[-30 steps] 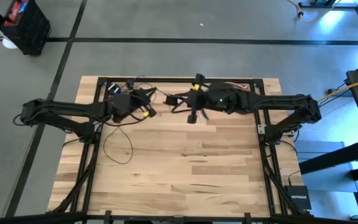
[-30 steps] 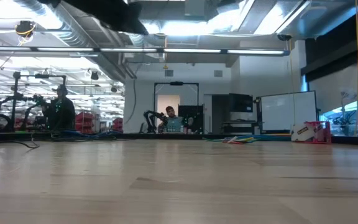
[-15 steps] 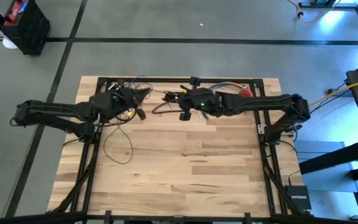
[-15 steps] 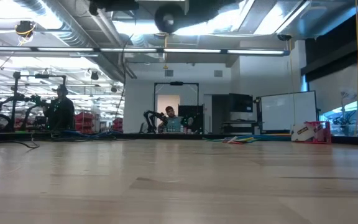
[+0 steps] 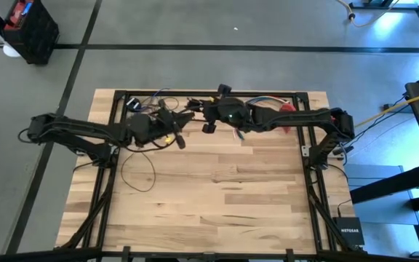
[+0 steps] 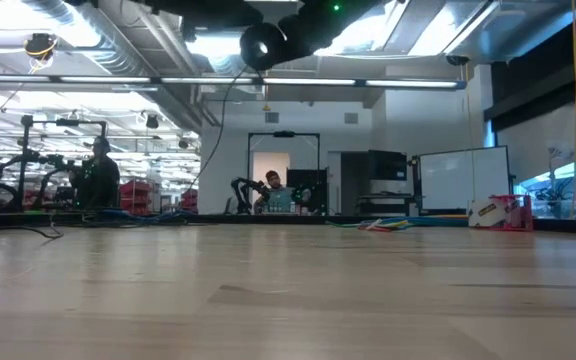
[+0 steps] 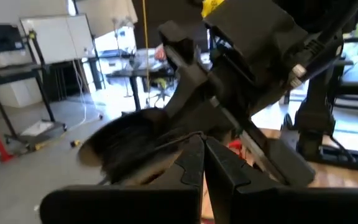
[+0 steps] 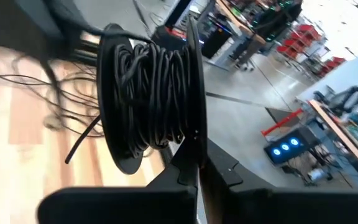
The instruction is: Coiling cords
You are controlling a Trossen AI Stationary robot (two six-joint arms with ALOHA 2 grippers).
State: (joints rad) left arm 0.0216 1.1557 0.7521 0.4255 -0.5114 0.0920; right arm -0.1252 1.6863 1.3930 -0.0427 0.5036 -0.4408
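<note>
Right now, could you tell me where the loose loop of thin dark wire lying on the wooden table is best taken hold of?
Probably on the arc farthest from the arms, coming straight down from above. There the loose loop of thin dark wire lies flat on the bare wooden table as a single strand, clear of the tangle at the far edge, so the fingers could straddle it across its run.

Left tool swung toward right tool.
</note>
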